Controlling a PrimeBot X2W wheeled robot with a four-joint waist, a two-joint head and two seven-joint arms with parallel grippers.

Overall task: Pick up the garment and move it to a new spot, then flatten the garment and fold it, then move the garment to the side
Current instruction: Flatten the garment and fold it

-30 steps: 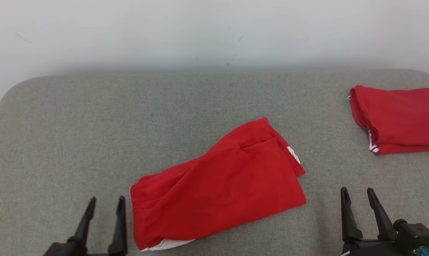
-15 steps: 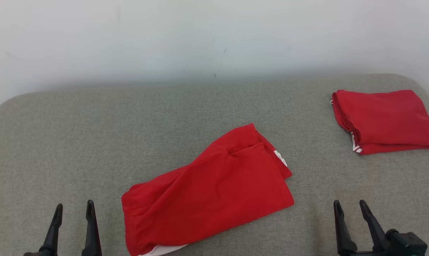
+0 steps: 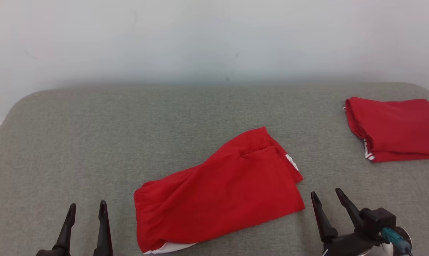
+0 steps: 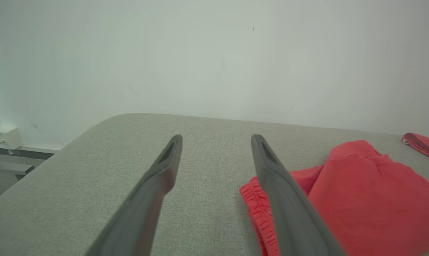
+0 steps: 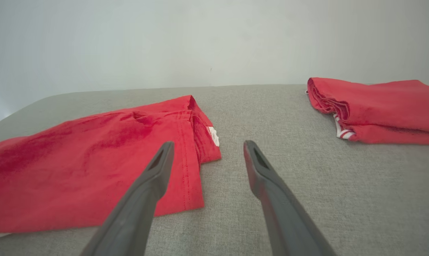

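The red fabric shorts lie rumpled midway across the grey woven padded surface, between left gripper and right gripper, both spread and empty. A pale wall stands behind. The folded red garment far right is cropped by the frame

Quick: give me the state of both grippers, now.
Left gripper: open, holding nothing.
Right gripper: open, holding nothing.
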